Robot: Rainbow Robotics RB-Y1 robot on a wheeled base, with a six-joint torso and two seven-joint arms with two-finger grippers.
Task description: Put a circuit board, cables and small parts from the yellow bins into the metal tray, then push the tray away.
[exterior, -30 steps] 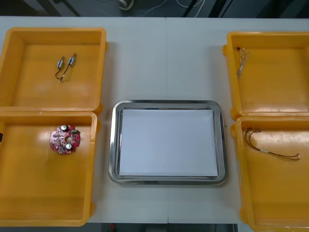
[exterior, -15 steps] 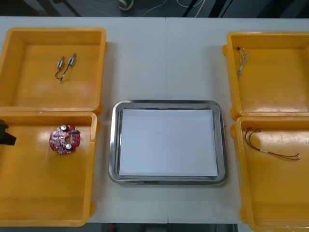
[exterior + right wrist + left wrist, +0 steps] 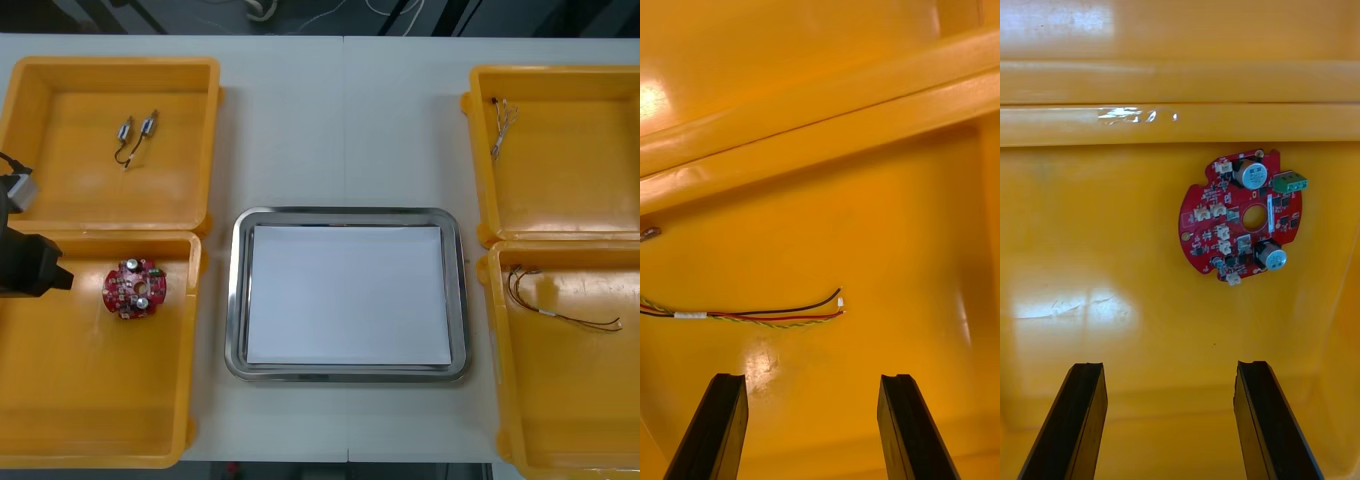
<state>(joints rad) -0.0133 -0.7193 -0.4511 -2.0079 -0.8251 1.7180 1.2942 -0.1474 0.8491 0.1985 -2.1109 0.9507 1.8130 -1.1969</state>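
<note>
Front view: a round red circuit board [image 3: 133,289] lies flat on the floor of the near left yellow bin [image 3: 190,340], close to the bin's far wall, with bare floor all round it and a wide open stretch on its near side. In the left wrist view the left end effector [image 3: 1171,420] hangs over that floor with its two black fingers spread wide and nothing between them. The board lies beyond the fingertips, apart from them. From the front, this arm reaches in over the bin's outer wall, just left of the board. The far left yellow bin [image 3: 210,140] holds two small metal parts [image 3: 137,135] side by side. At the middle of the light table [image 3: 290,130] sits the metal tray [image 3: 237,300], white inside, with bare table on every side. The right end effector [image 3: 811,427] hangs over the near right yellow bin [image 3: 495,350], fingers also wide apart and holding nothing, with a red, yellow and black cable [image 3: 752,311] lying beyond them. The far right yellow bin [image 3: 470,150] holds a thin pale cable [image 3: 500,125] near its far left corner.
</note>
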